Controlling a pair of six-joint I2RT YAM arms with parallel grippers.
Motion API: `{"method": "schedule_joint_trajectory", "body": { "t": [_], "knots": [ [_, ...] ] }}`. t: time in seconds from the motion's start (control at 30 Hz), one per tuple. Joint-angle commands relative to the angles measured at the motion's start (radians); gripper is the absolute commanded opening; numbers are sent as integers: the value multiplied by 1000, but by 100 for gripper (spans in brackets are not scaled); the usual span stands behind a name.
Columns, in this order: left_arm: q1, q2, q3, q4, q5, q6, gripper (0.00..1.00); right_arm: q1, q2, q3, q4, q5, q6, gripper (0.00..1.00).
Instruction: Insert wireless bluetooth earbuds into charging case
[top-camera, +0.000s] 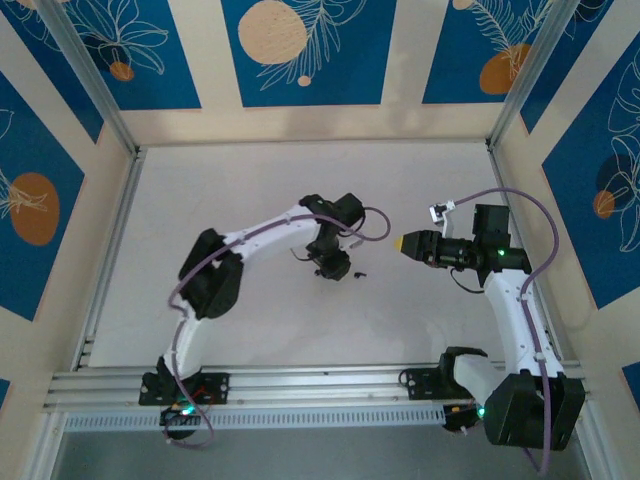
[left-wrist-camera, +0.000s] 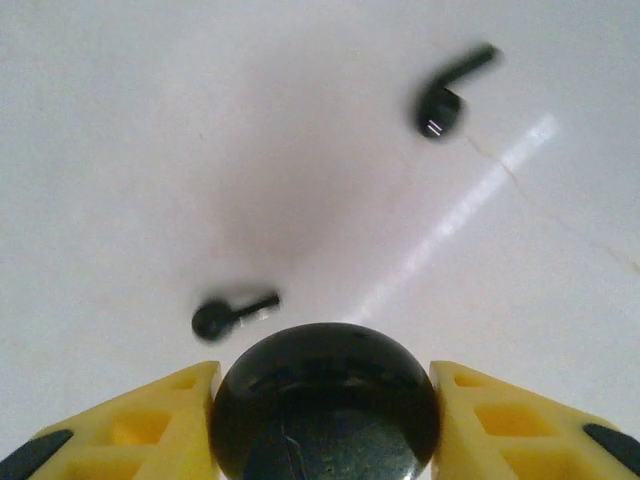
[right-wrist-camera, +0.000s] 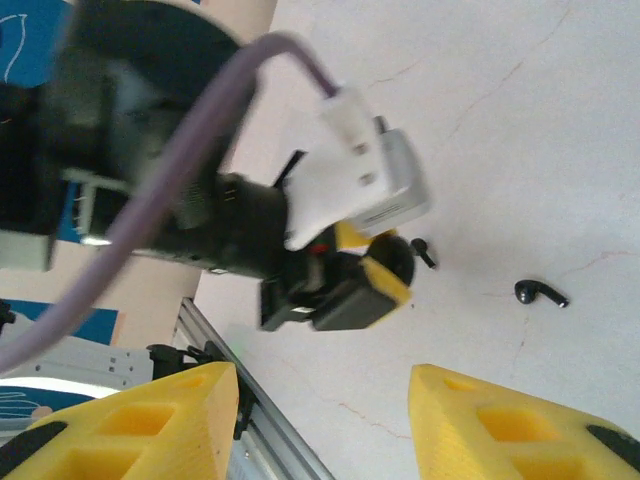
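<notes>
Left wrist view gives you your left gripper (left-wrist-camera: 322, 378) pinching the round black charging case (left-wrist-camera: 325, 425), then the near earbud (left-wrist-camera: 232, 315) on the pale, hairline-cracked table (left-wrist-camera: 120, 150), stem pointing right, the far earbud (left-wrist-camera: 445, 98) slanting up-right, while your right gripper (right-wrist-camera: 322, 385) gapes empty and blue floral walls (top-camera: 300, 50) enclose everything.
</notes>
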Motion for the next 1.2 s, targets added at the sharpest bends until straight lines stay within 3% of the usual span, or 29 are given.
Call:
{"method": "schedule_joint_trajectory", "body": {
  "t": [0.0,0.2,0.4,0.47,0.83,1.17],
  "knots": [
    [-13,-147,-119,84,73,240,44,-6,11,23,-25,-62,27,48],
    [-13,-341,-315,233,146,424,44,8,60,30,-35,-148,32,48],
    [-16,-508,-483,374,312,624,44,85,143,27,-65,-234,2,48],
    [-20,-550,-527,410,318,672,44,120,160,25,-88,-233,-11,47],
    [-47,-552,-529,365,254,740,43,339,177,-8,1,-182,119,47],
    [-55,-539,-522,408,265,728,43,437,208,-36,81,-150,206,46]
  ]
}}
